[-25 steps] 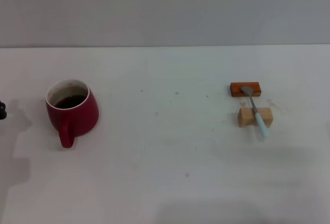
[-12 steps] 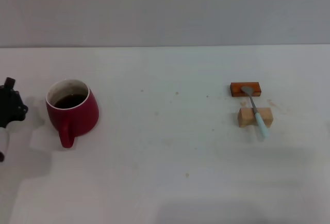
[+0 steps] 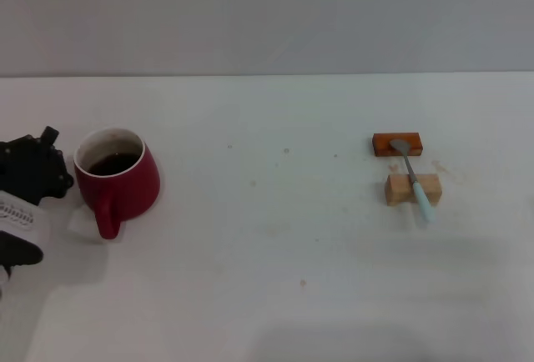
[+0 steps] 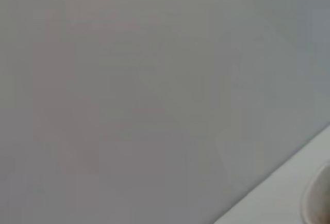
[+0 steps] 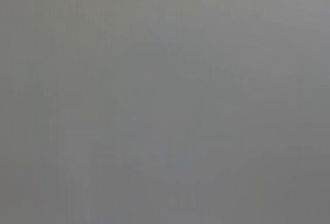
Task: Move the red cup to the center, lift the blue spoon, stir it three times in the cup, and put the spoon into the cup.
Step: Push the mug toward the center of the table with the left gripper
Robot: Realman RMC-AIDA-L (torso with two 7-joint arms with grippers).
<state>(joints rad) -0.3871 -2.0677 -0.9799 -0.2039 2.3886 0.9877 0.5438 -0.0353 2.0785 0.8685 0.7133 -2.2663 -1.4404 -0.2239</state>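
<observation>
The red cup (image 3: 117,180) stands at the left of the white table (image 3: 267,245), handle toward me, dark liquid inside. My left gripper (image 3: 37,170) is at the far left, right beside the cup's left side; I cannot tell whether it touches it. The blue spoon (image 3: 413,178) lies at the right, its grey bowl on an orange block (image 3: 397,143) and its pale blue handle across a tan block (image 3: 412,188). A curved pale edge at the corner of the left wrist view (image 4: 314,198) may be the cup's rim. The right gripper is out of view.
The table's far edge meets a grey wall (image 3: 267,12). The two wooden blocks sit one behind the other at the right. The right wrist view shows only plain grey.
My left arm has come in from the left edge and moved right, up to the cup's left side. The cup and spoon have not moved.
</observation>
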